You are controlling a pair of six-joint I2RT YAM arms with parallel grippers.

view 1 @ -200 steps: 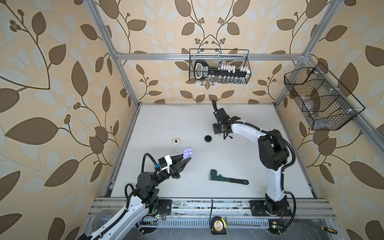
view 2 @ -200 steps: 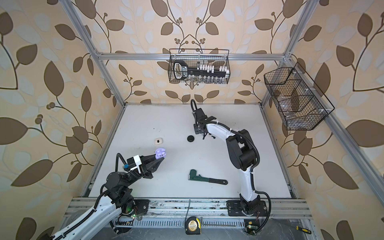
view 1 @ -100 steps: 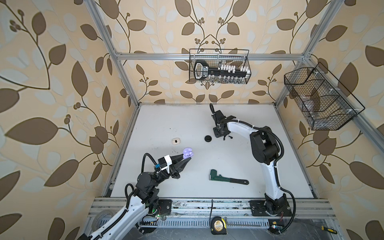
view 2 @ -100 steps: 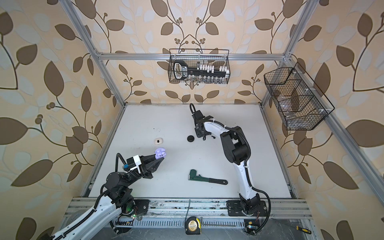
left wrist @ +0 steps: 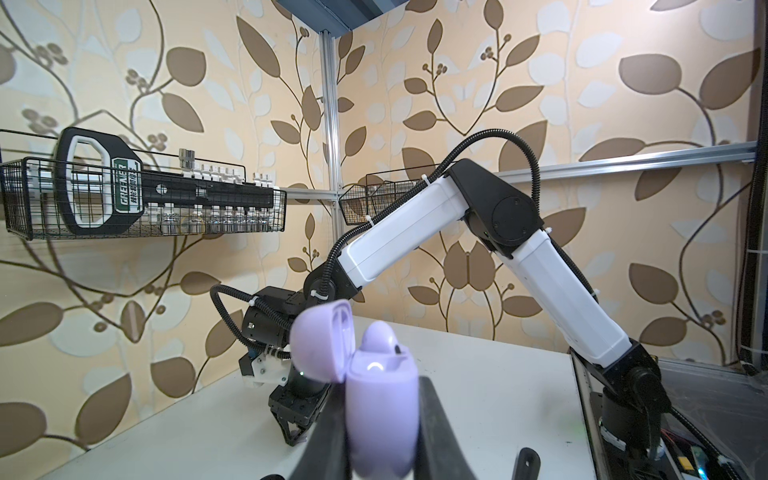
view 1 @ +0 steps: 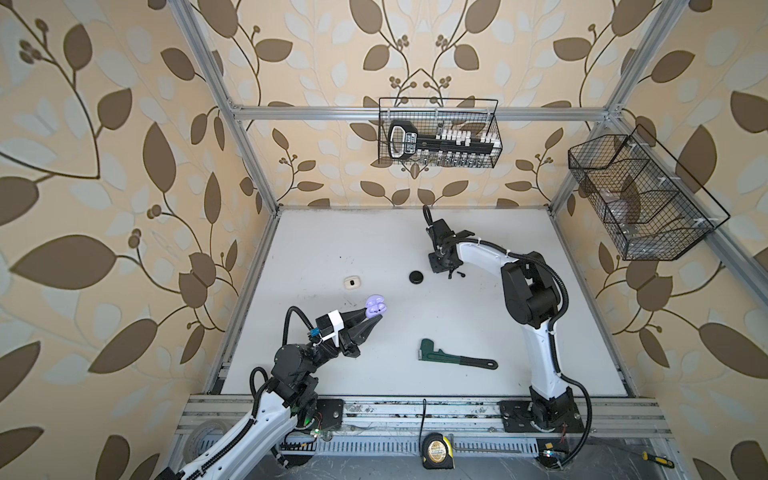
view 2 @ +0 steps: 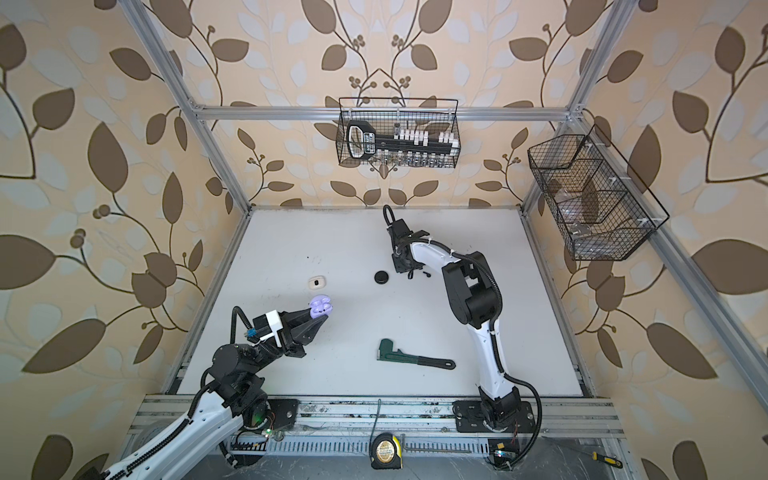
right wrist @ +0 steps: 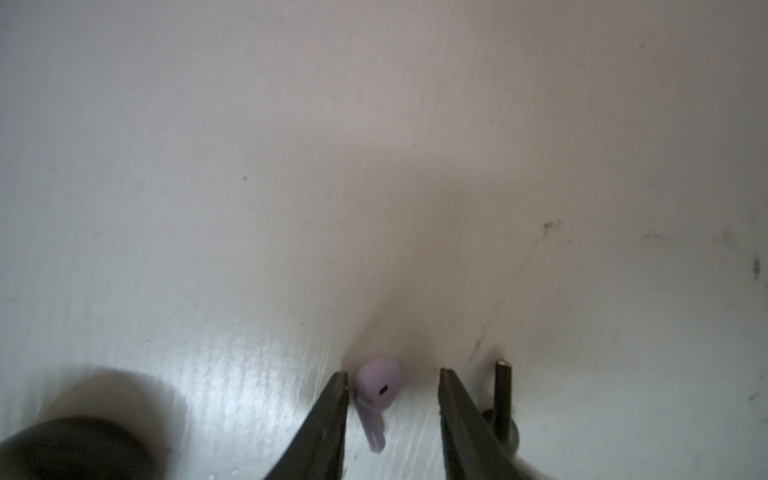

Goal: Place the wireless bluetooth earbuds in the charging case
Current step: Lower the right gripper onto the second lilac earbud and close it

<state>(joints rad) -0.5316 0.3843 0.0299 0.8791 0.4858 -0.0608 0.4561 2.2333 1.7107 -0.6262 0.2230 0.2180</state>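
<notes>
My left gripper (view 1: 375,314) is shut on a lavender charging case (view 1: 375,305) and holds it above the table, front left in both top views. In the left wrist view the case (left wrist: 382,399) sits between the two fingers with its lid (left wrist: 322,340) open, and one lavender earbud (left wrist: 380,336) is seated in it. My right gripper (view 1: 450,274) is down at the table, back centre. Its jaws (right wrist: 392,374) stand apart around a loose lavender earbud (right wrist: 378,384), which touches one finger (right wrist: 332,415). A black earbud (right wrist: 503,399) lies just outside the other finger.
A black round case (view 1: 415,277) lies left of the right gripper and a white case (view 1: 352,282) further left. A green pipe wrench (view 1: 455,357) lies front centre. Wire baskets hang on the back wall (view 1: 438,133) and the right wall (view 1: 640,199). A tape measure (view 1: 435,449) sits on the front rail.
The right arm's elbow has swung a little to the left while its gripper has come down to the table and closed a little. The left arm and the case have not moved.
</notes>
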